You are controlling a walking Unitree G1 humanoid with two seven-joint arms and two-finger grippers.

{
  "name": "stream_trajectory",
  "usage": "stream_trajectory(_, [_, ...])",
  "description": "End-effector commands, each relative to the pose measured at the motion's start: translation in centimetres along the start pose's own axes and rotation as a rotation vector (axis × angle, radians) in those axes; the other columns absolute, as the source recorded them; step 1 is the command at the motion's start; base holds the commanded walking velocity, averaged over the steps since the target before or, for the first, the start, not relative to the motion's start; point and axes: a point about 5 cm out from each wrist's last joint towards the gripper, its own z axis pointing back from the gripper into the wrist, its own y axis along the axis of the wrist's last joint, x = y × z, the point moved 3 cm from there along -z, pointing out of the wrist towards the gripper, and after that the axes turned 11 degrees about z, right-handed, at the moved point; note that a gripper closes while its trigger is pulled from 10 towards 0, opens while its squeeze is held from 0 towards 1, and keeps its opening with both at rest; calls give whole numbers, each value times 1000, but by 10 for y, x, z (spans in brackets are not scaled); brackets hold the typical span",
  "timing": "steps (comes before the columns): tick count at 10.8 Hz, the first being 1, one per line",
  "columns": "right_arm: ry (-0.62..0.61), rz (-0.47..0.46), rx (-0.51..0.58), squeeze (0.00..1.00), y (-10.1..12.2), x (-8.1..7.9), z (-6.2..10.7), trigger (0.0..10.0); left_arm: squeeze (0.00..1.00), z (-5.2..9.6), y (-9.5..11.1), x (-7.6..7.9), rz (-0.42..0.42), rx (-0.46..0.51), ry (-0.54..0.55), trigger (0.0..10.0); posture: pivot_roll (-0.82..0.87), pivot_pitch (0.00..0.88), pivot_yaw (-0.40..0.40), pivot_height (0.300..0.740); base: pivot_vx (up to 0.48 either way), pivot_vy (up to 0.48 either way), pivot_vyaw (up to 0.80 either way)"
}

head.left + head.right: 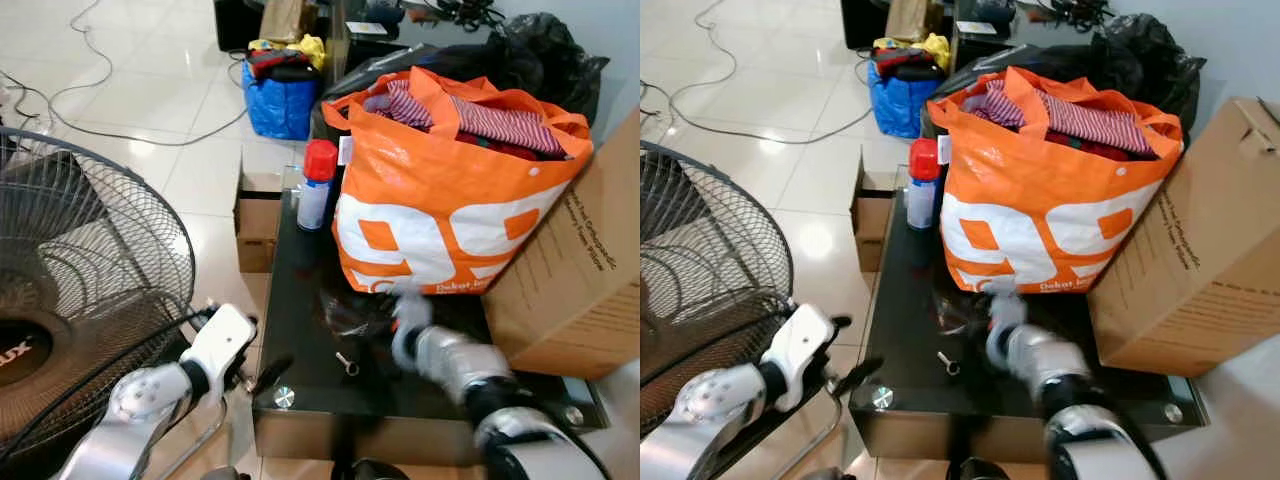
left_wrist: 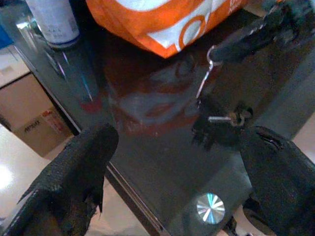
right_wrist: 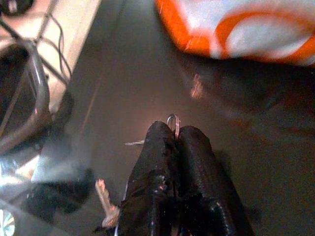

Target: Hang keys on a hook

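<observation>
The keys [image 2: 222,118] hang pinched in your right gripper [image 3: 175,129] above the table [image 1: 300,300]; your left gripper [image 2: 182,182] is spread empty, so find the hook next.

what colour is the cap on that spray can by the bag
Red, on the spray can; clearest in the left eye view.

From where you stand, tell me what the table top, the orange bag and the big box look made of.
Table top: dark glass by the look, glossy, mirroring the bag, with round metal fixings at the corners.
Orange bag: probably woven plastic sheet, slightly shiny, creased, with printed white lettering.
Big box: brown corrugated cardboard, matte, with printed text and folded flaps.
</observation>
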Motion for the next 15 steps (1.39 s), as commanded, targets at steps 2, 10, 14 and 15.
stream_trajectory(2, [-6,-20,46,0,3,10,13,0,816,0,6,-5,0,37,38,10000,-5,0,-100,740,0,0,0])
stream_trajectory(10, [-194,105,559,0,78,-13,124,8588,514,28,71,-19,38,348,390,10000,11,0,-129,740,0,0,0])
stream_trajectory(14, [-362,159,543,0,79,-1,122,10000,0,23,74,-26,28,353,440,10000,0,0,-119,740,0,0,0])
stream_trajectory(15, [-396,150,515,0,75,4,118,10000,0,21,74,-26,29,351,439,10000,0,0,-115,740,0,0,0])
